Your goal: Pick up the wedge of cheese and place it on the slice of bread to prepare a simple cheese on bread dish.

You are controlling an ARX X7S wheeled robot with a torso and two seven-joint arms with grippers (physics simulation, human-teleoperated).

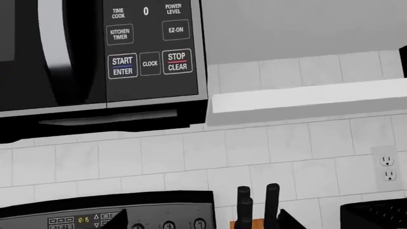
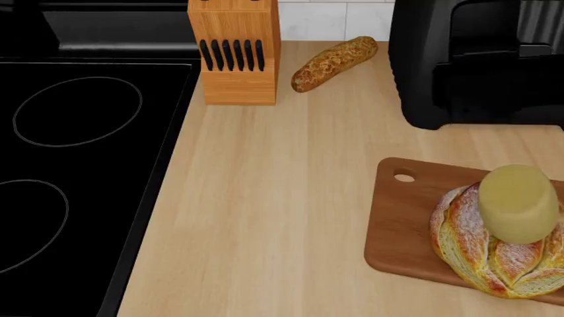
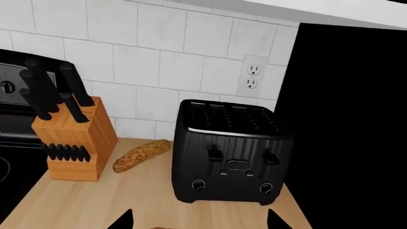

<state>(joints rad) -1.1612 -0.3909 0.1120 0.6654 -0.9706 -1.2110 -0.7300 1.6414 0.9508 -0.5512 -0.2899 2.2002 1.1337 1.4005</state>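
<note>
The pale yellow wedge of cheese (image 2: pixel 518 203) rests on top of the round crusty slice of bread (image 2: pixel 480 254), which lies on a brown cutting board (image 2: pixel 401 224) at the counter's right front. Both grippers show in part in the head view. In the left wrist view, my left gripper (image 1: pixel 203 224) shows only two dark fingertips (image 1: pixel 121 220), set wide apart and empty, facing the wall and stove panel. In the right wrist view, my right gripper (image 3: pixel 199 224) also shows wide-apart fingertips (image 3: pixel 124 220) with nothing between them, above the counter and facing the toaster.
A black toaster (image 2: pixel 476 59) stands behind the board and also shows in the right wrist view (image 3: pixel 230 150). A knife block (image 2: pixel 234 53) and a speckled baguette (image 2: pixel 333 63) sit at the back. A black stovetop (image 2: pixel 79 165) lies left. A microwave (image 1: pixel 102 52) hangs above.
</note>
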